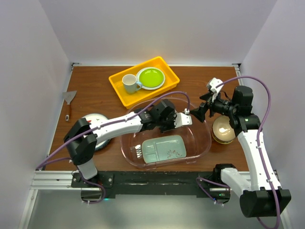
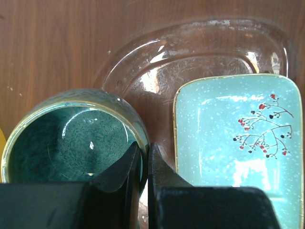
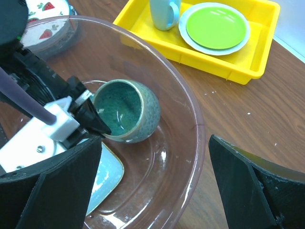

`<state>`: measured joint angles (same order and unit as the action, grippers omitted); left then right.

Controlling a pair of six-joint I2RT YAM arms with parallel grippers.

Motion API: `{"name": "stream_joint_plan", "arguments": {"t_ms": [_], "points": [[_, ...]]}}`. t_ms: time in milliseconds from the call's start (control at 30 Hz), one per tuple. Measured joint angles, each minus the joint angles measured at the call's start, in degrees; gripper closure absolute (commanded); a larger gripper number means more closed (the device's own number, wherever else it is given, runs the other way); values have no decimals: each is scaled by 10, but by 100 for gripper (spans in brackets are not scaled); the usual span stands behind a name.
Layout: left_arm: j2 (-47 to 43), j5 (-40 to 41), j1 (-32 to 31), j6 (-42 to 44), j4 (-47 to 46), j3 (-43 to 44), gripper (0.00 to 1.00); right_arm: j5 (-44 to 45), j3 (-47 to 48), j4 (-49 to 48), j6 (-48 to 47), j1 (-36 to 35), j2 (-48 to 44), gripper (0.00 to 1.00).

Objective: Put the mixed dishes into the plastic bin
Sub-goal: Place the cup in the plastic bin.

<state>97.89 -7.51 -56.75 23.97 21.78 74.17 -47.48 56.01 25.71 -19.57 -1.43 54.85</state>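
1. Nearest the arm bases, the plastic bin (image 1: 206,143) sits on the wooden table (image 1: 95,81). The mint-green divided tray (image 1: 164,149) lies flat on its floor, toward the near side.
2. Just beyond the tray, inside the bin's walls, the left gripper (image 2: 144,149) is clamped on the rim of the dark teal mug (image 3: 127,110), with one finger inside the lip and one outside. The mug is tipped on its side; I cannot tell whether it touches the bin's floor.
3. At the bin's right rim, the right gripper (image 1: 202,107) hangs with its jaws spread wide and holds nothing.
4. To the bin's right stands the tan bowl (image 1: 223,130). To its left, partly under the left arm, lies the white plate with red-and-green motifs (image 3: 50,9).
5. Farthest back, a yellow tray (image 1: 119,90) holds a light blue mug (image 1: 129,83) and a lime-green plate (image 1: 150,78).
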Motion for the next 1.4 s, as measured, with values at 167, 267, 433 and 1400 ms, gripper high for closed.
{"name": "stream_joint_plan", "arguments": {"t_ms": [167, 267, 433, 1400], "points": [[24, 0, 1, 11, -11, 0, 100, 0, 0, 0, 0, 0, 0, 1], [37, -2, 1, 11, -16, -3, 100, 2, 0, 0, -1, 0, 0, 1], [42, -9, 1, 10, -21, -20, 94, 2, 0, 0, -1, 1, 0, 1], [-31, 15, 4, -39, -110, -44, 20, 3, 0, 0, -2, 1, 0, 1]]}}
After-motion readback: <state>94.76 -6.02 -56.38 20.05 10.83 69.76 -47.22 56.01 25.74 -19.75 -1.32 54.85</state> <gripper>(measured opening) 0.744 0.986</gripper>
